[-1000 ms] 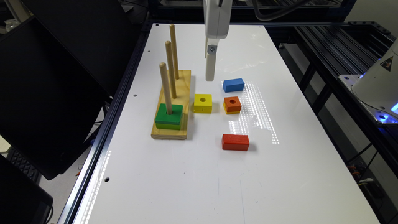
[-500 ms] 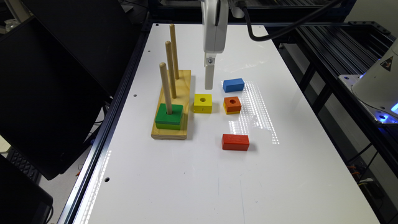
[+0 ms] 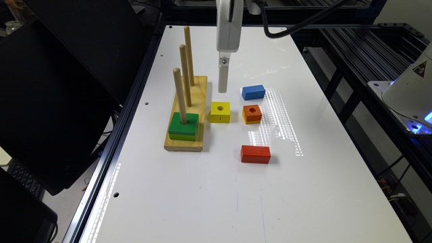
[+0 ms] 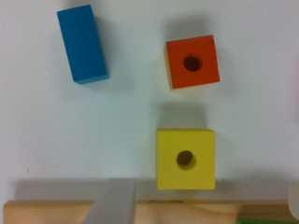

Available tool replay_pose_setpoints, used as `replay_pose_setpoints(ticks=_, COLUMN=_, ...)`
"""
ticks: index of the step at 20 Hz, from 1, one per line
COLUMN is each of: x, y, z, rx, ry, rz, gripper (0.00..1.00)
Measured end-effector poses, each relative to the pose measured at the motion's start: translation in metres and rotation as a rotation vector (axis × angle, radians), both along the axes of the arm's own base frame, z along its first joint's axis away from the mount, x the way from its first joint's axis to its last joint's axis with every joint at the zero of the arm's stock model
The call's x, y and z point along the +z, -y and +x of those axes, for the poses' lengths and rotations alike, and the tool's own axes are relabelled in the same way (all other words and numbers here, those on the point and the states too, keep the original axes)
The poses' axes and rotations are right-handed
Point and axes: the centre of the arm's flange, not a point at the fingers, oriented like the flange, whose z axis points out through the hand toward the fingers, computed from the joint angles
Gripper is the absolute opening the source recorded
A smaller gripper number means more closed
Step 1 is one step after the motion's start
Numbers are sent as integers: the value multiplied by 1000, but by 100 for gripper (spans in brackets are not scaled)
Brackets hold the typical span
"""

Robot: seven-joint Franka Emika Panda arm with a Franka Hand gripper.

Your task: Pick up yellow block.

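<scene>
In the exterior view the gripper point(image 3: 222, 88) hangs above the white table point(image 3: 216, 189), and the yellow block point(image 3: 220, 112) lies just at its 6 o'clock, nearer the camera and lower down, so the coming move is, I judge, a short shift that way and then a descent. The block sits between the wooden peg board point(image 3: 187, 114) at its 9 o'clock and the orange block point(image 3: 252, 114) at its 3 o'clock, touching neither; being square, it has no long axis to line up with. In the wrist view the yellow block point(image 4: 186, 159) lies flat, hole up, close to the board's edge (the orange block is at its 12 o'clock). One grey finger point(image 4: 112, 201) shows, cut off by the frame, with a pale sliver at the far corner that may be the other; if so, the jaws stand wide apart.
</scene>
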Motion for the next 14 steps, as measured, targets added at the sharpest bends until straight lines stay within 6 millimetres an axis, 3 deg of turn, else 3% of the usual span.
replay_pose_setpoints(ticks=5, x=-5, y=-2, z=3, rx=2, ry=-4, rz=2, gripper=100)
replay_pose_setpoints(ticks=10, x=-38, y=-2, z=8, rx=5, ry=-4, rz=10, gripper=100)
replay_pose_setpoints(ticks=14, x=-36, y=-3, z=11, rx=6, ry=1, rz=11, gripper=100)
